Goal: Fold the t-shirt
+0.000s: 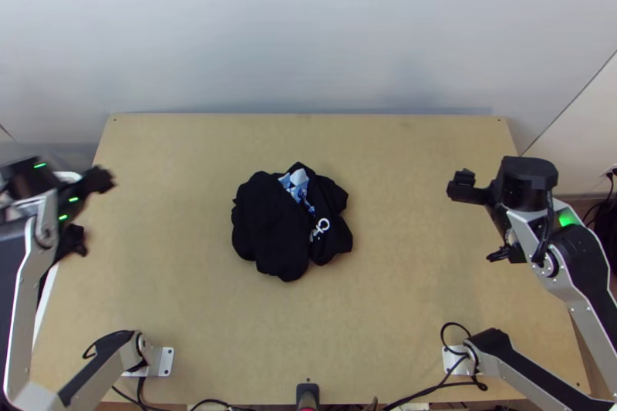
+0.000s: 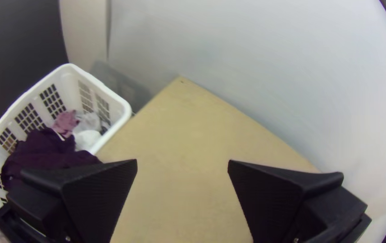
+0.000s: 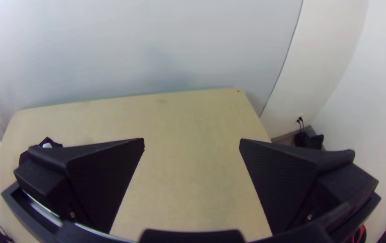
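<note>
The black t-shirt (image 1: 266, 226) is seen bunched near the middle of the worktop (image 1: 401, 303), between the two arms and touched by neither. Among its folds, a blue-and-white patch (image 1: 297, 182) and a small white mark (image 1: 321, 226) are shown. The left pincer (image 1: 99, 212) is held over the left edge of the worktop, with its two fingers wide apart and nothing gripped. The right pincer (image 1: 472, 224) is held near the right edge, its fingers likewise apart. Beside the worktop, dark purple cloth (image 2: 48, 146) is contained in a white basket (image 2: 123, 108).
</note>
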Tool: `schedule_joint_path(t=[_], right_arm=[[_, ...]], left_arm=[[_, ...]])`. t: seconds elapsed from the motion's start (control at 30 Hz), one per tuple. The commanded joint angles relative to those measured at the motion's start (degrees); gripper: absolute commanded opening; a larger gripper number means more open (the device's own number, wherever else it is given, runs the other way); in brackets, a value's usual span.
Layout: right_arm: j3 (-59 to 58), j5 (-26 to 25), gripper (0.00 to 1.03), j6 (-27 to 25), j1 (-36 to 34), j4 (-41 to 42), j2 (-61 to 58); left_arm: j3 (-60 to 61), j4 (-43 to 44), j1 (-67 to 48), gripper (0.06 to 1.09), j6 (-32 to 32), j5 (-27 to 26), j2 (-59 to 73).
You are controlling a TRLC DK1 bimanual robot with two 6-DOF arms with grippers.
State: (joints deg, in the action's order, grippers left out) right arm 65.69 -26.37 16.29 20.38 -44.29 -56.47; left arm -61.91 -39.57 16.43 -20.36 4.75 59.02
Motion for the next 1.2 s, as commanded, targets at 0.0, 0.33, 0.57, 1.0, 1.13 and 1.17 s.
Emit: schedule_joint_path(t=[0.0, 0.33, 0.57, 1.0, 1.13, 1.17], right_arm=[[-0.48, 2.46, 0.98, 0.58, 2.56, -0.09, -1.28], [-3.99, 2.55, 0.98, 1.37, 2.47, 3.16, -2.33], [-3.82, 2.82, 0.98, 1.64, 2.47, 5.88, -4.79], [-2.85, 7.56, 0.98, 2.07, 3.00, 7.20, -11.21], [-2.85, 11.25, 0.98, 2.78, 3.88, 7.20, -12.35], [-2.85, 11.87, 0.98, 2.78, 4.14, 7.38, -12.61]], left_arm=[[-6.29, -4.72, -18.27, 1.04, -3.90, -0.18, 9.44], [-26.16, -8.42, -31.37, 1.04, -3.99, -0.18, 33.52], [-41.45, -18.08, -40.16, 1.04, -3.72, -0.10, 47.94], [-45.76, -22.65, -49.56, 0.89, -3.28, 3.51, 59.54], [-45.14, -23.18, -49.56, 0.72, -2.93, 5.88, 59.54], [-45.14, -23.01, -49.56, 0.65, -2.93, 6.85, 59.19]])
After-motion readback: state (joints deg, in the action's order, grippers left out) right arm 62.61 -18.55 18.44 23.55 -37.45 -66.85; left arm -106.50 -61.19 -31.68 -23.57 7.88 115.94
